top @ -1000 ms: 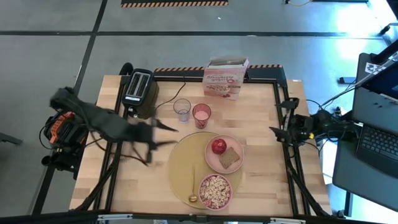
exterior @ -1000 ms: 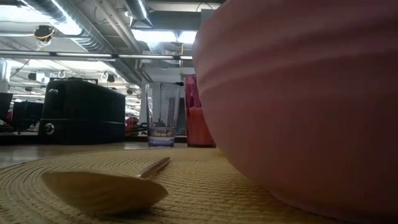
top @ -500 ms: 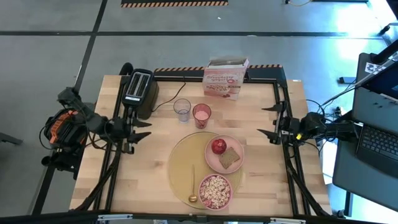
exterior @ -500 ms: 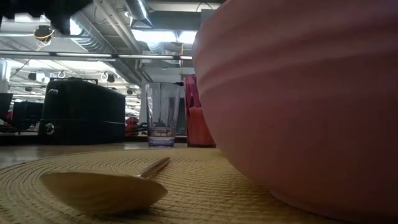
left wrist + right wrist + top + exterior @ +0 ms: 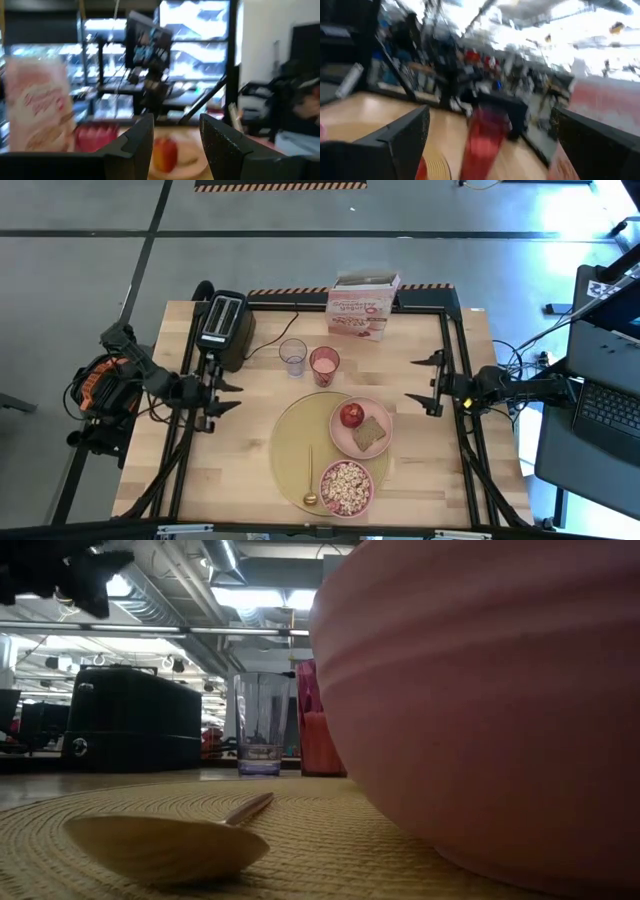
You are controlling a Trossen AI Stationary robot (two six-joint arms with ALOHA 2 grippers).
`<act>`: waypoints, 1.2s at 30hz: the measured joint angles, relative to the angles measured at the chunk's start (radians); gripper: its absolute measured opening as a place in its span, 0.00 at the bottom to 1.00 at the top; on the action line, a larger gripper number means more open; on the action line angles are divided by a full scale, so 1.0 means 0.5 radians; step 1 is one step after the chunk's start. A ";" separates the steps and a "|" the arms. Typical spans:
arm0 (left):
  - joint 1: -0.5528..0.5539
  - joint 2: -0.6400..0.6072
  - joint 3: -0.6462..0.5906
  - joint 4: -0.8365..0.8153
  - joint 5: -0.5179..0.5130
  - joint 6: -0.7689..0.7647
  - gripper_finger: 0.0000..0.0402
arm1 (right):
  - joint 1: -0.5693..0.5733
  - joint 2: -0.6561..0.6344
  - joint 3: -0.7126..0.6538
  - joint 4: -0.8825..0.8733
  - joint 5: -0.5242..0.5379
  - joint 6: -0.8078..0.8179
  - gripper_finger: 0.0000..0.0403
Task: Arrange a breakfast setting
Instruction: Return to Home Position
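Note:
The round tan placemat (image 5: 292,438) lies on the table's near middle. On it rest the pale pink plate (image 5: 340,435) with the red apple (image 5: 351,415) and the toast slice (image 5: 370,435), the pink bowl (image 5: 346,488) filled with cereal, and the gold spoon (image 5: 310,475), which lies left of the bowl. In the low view the bowl (image 5: 480,710) and the spoon (image 5: 165,845) show close up. My left gripper (image 5: 230,396) is open and empty near the table's left edge. My right gripper (image 5: 412,381) is open and empty right of the plate. The left wrist view shows the apple (image 5: 165,152) beyond my open left gripper (image 5: 175,145).
A black toaster (image 5: 222,320) stands at the far left and a pink-and-white cereal box (image 5: 362,305) at the far edge. A clear glass (image 5: 292,356) and a pink cup (image 5: 324,365) stand just beyond the placemat. Bare wood lies left and right of the placemat.
My left gripper has drawn back from near the placemat toward the table's left edge. My right gripper has come in from the table's right edge toward the plate. The things on the placemat have not moved.

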 joint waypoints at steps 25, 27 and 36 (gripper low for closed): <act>1.263 -0.003 0.001 -0.471 1.411 -0.581 0.38 | 0.000 0.022 0.002 -0.398 -0.014 0.106 0.96; 1.261 -0.002 0.001 -0.666 1.374 -0.654 0.38 | 0.000 0.033 0.002 -0.412 -0.088 0.151 0.96; 1.202 0.001 0.002 -0.906 1.292 -0.798 0.38 | 0.000 0.255 0.002 -0.421 -0.111 0.254 0.96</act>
